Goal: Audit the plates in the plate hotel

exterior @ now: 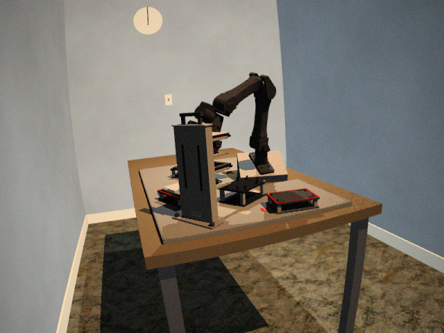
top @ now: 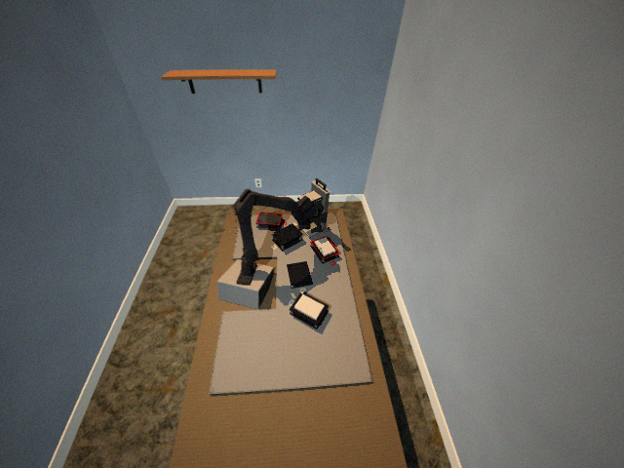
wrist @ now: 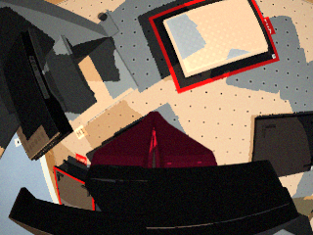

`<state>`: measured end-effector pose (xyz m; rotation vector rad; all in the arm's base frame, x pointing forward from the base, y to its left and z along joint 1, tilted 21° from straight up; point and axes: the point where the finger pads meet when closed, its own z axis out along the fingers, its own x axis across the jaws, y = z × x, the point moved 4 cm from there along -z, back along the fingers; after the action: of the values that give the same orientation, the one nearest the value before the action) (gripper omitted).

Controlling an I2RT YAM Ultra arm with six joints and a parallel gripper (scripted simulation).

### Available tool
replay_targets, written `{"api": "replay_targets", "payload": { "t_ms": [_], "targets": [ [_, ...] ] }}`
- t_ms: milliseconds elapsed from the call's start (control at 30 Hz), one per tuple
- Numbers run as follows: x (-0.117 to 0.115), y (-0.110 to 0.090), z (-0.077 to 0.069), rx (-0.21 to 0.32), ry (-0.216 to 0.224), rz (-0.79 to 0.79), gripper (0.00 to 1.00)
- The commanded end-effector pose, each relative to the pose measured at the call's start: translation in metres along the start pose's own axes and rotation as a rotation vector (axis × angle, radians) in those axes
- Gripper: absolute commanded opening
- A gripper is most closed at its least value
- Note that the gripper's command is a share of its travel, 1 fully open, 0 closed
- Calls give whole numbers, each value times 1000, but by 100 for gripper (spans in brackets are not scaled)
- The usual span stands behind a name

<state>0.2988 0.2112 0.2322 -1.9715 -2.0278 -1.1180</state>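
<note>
looking from your top view, hand (top: 308, 215) beside plate hotel (top: 319, 193), red-rimmed nest (top: 325, 248) with pale plate on bench (top: 282, 433), exterior view shows arm over hotel, wrist view shows fingers together, gripping nothing

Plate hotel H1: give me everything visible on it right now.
The plate hotel H1 is a tall, upright grey tower that looks like metal, with two dark vertical slots in its rear panel and a black handle on top. It stands on the grey mat near the table's corner. Shelf edges and pale plate ends jut from its open front, toward the arm. The gripper sits shut and empty just before that front; contact cannot be judged. Slot contents and labels are unreadable.
</note>
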Motion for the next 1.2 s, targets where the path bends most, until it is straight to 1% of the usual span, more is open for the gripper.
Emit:
{"api": "replay_targets", "payload": {
  "t_ms": [0, 67, 100, 133, 167, 233, 267, 300, 333, 367, 433, 467, 500, 567, 600, 633, 700, 733, 767, 833, 900, 933, 1000, 1033, 1067, 1133, 1167],
  "targets": [
    [-3, 10, -19, -24, -7, -30, 0],
    [-9, 12, -21, -24, -6, -31, 0],
    [-17, 8, -16, -4, -18, -23, 0],
    [-21, 13, -11, 12, -56, -24, 0],
    [-24, 14, -11, 21, -82, -30, 0],
    [-30, 16, -13, 23, -88, -31, 0],
    [-28, 17, -20, 12, -69, -37, 0],
    [-29, 19, -26, -2, -62, -43, 0],
    [-33, 19, -26, 2, -64, -41, 0],
    [-40, 14, -23, 17, -72, -35, 0],
    [-40, 14, -23, 17, -72, -35, 0],
    [-45, 21, -18, 37, -111, -35, 0],
    [-47, 22, -18, 50, -134, -39, 0],
    [-53, 23, -21, 51, -136, -39, 0],
    [-51, 24, -29, 36, -117, -47, 0],
    [-52, 25, -34, 25, -112, -52, 0],
    [-64, 18, -30, 51, -123, -41, 0],
    [-67, 27, -26, 69, -154, -42, 0],
    [-70, 28, -27, 83, -177, -45, 0],
    [-75, 28, -30, 85, -172, -45, 0],
    [-75, 30, -43, 55, -156, -58, 0],
    [-80, 27, -42, 66, -159, -54, 0],
    [-80, 27, -42, 66, -159, -54, 0],
    [-88, 31, -35, 103, -196, -47, 0],
    [-90, 31, -37, 119, -212, -48, 0],
    [-96, 32, -39, 120, -208, -48, 0],
    [-93, 32, -48, 100, -195, -57, 0]
  ]
}}
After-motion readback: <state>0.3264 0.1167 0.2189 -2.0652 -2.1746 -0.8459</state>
